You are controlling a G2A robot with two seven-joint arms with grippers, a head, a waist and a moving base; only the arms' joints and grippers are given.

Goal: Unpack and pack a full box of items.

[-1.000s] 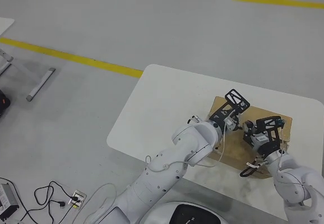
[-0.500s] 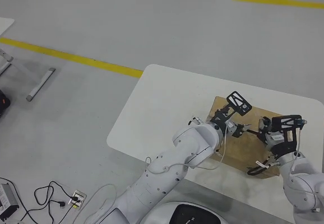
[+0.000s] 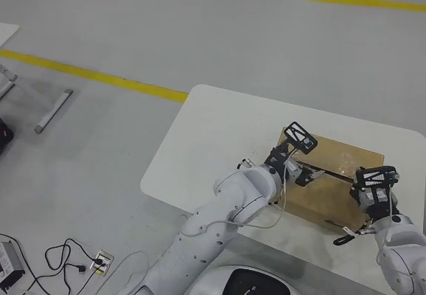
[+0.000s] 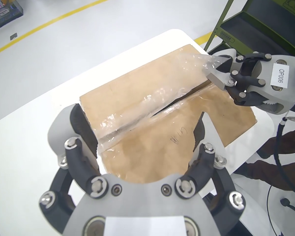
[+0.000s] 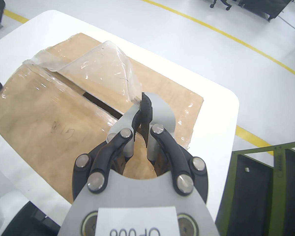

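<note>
Tape (image 5: pixel 105 69) is partly peeled from the box (image 3: pixel 323 195) on the table (image 3: pixel 220 133), its end pinched in my right pincer (image 5: pixel 140 104), my left pincer (image 4: pixel 141 121) wide open above; opening, unpacking and repacking remain.

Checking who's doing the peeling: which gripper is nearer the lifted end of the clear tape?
Right. The right gripper is shut on the lifted tape end above the box; the left gripper hangs open over the box's opposite end.

Matt box (image 4: pixel 142 158), glossy tape (image 4: pixel 147 106)
Brown cardboard; clear, crinkled plastic film; the table (image 4: pixel 34 124) is smooth, white, faintly shiny.
</note>
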